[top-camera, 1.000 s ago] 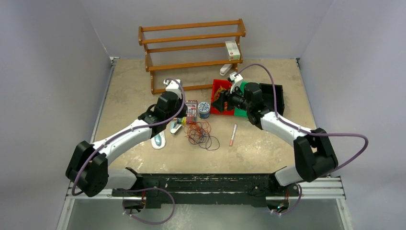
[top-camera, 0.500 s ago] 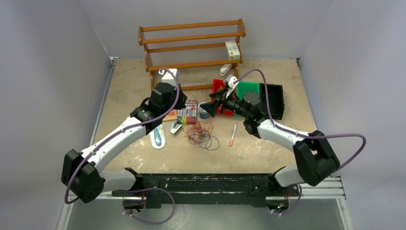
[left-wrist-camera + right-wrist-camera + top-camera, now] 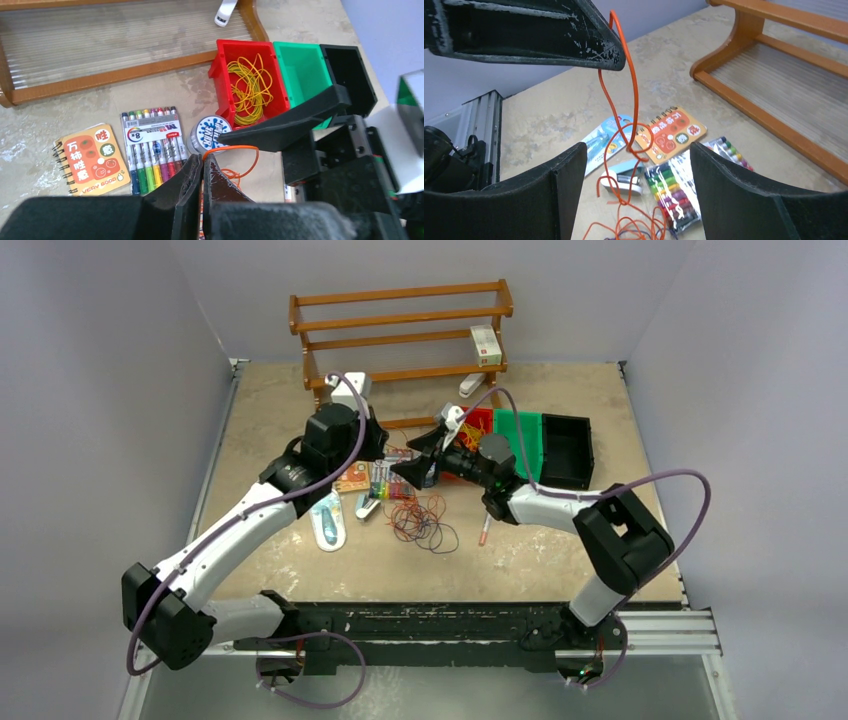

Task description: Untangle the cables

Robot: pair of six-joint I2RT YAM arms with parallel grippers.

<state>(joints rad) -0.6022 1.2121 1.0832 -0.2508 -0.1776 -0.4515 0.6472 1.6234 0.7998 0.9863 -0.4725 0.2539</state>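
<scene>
The cables lie in a tangled orange-red and dark purple pile on the table between the arms. My left gripper is shut on one orange cable and holds it above the pile. That strand hangs from the left fingers, knotted, between my right gripper's jaws. My right gripper is open around the strand without touching it. More yellow cables lie in the red bin.
A green bin and a black bin stand beside the red one. Marker pack, notebook, round tin, stapler and blue packet lie left of the pile. A pen lies right. Wooden rack at back.
The right gripper has swung left from over the bins to the left gripper, jaws open. The left gripper has moved straight up, lifting the orange cable out of the pile.
</scene>
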